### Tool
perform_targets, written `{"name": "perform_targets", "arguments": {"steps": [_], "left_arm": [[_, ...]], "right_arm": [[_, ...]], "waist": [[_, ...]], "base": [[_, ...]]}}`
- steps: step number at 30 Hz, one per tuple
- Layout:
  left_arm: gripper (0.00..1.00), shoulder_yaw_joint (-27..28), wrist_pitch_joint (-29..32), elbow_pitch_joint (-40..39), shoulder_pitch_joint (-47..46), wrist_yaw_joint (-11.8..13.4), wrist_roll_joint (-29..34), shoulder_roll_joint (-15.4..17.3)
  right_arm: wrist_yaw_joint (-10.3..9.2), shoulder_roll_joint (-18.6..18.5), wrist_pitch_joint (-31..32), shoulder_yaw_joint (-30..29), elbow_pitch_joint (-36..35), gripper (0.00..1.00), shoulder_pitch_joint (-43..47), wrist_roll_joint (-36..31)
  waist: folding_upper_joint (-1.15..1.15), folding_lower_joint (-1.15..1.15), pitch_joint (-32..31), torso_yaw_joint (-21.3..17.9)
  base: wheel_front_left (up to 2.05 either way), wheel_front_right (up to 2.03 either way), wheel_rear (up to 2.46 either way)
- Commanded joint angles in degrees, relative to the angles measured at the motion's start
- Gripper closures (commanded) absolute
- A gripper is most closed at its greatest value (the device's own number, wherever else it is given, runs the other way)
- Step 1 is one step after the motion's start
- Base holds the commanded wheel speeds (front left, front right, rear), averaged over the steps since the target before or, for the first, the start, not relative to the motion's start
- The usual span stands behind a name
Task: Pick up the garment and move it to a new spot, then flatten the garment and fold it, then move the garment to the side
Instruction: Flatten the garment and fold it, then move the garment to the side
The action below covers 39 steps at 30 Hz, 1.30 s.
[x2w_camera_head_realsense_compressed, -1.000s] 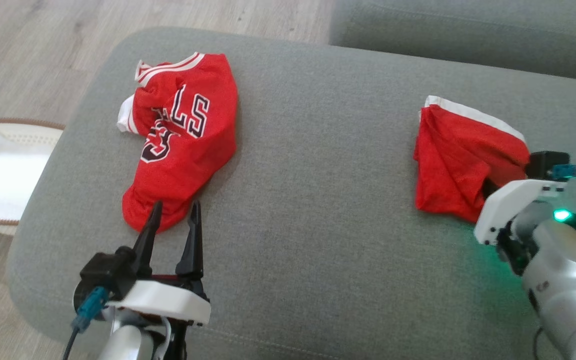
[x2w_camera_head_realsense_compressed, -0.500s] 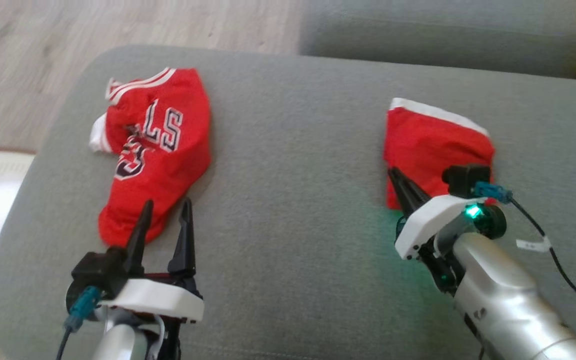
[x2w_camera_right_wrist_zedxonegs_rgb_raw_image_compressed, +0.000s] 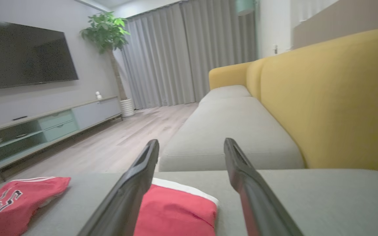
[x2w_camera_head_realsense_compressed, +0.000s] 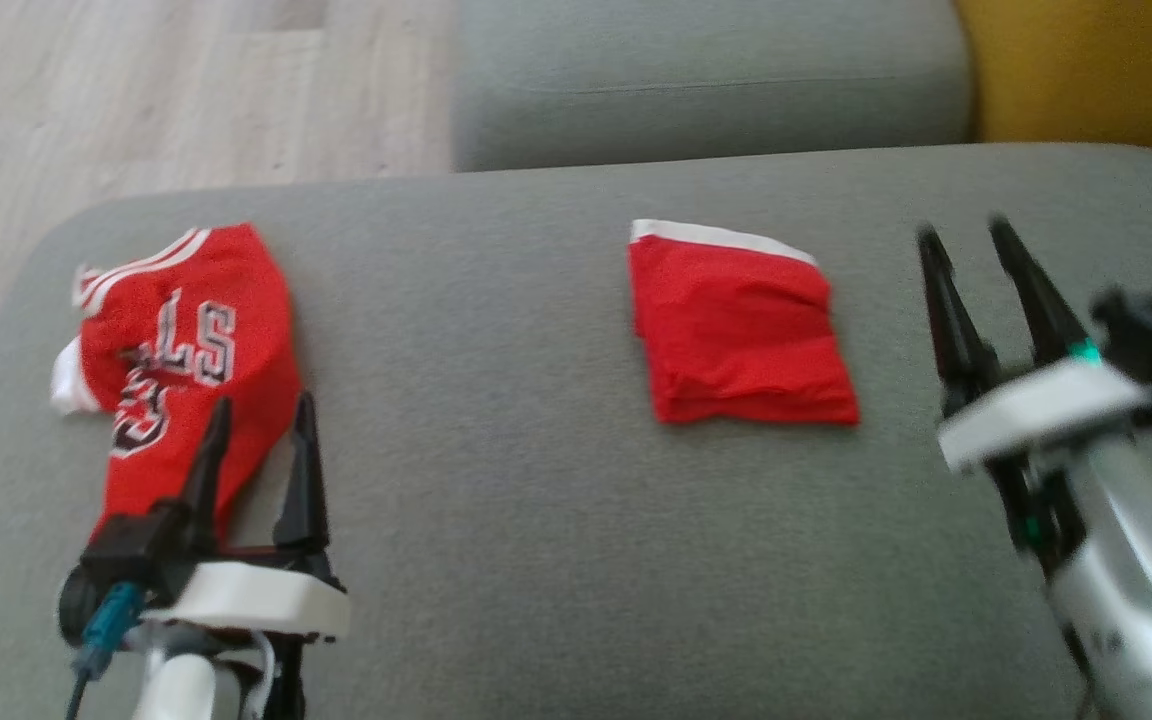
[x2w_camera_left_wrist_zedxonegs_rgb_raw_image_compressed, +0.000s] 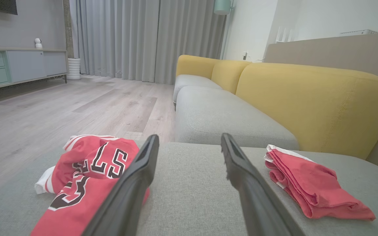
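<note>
Showing "LS" lettering, the red jersey [x2w_camera_head_realsense_compressed: 186, 330] lies crumpled.

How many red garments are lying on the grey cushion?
2. A crumpled jersey with lettering lies at the left, by the left tool. A folded garment lies right of the middle. None seems hidden.
</note>
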Motion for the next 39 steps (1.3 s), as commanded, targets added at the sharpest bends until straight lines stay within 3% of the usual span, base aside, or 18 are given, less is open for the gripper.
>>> {"name": "perform_targets", "arguments": {"steps": [1,11,24,30,39], "left_arm": [[0.0,2.7,-0.3,-1.9,-2.4,0.1,0.8,0.5],[0.0,3.0,-0.3,-1.4,-0.8,-0.1,5.8,0.2],[0.0,2.8,-0.3,-0.8,-0.5,-0.2,6.1,-0.1],[0.0,1.9,-0.3,-0.6,-1.3,-0.2,5.8,-0.2],[0.0,-2.5,-0.3,-1.0,-4.7,0.2,4.6,-0.2]], "right_arm": [[0.43,0.2,-0.6,-1.2,-2.5,0.0,2.8,-1.6],[0.43,7.1,-0.6,-14.1,-9.1,0.0,19.4,-13.7],[0.43,8.8,0.3,-15.8,-11.7,0.0,20.1,-17.4],[0.43,7.9,6.2,-14.4,-10.2,0.0,13.2,-15.3],[0.43,4.0,22.1,-11.2,7.9,0.0,-7.8,-7.0]], "waist": [[0.0,0.0,-0.5,-1.7],[0.0,0.0,0.0,-3.4],[0.0,0.0,0.2,-2.6],[0.0,0.0,1.4,-1.5],[0.0,0.0,7.5,4.7]], "base": [[0.0,0.0,0.0],[0.0,0.0,0.0],[0.0,0.0,0.0],[0.0,0.0,0.0],[0.0,0.0,0.0]]}}
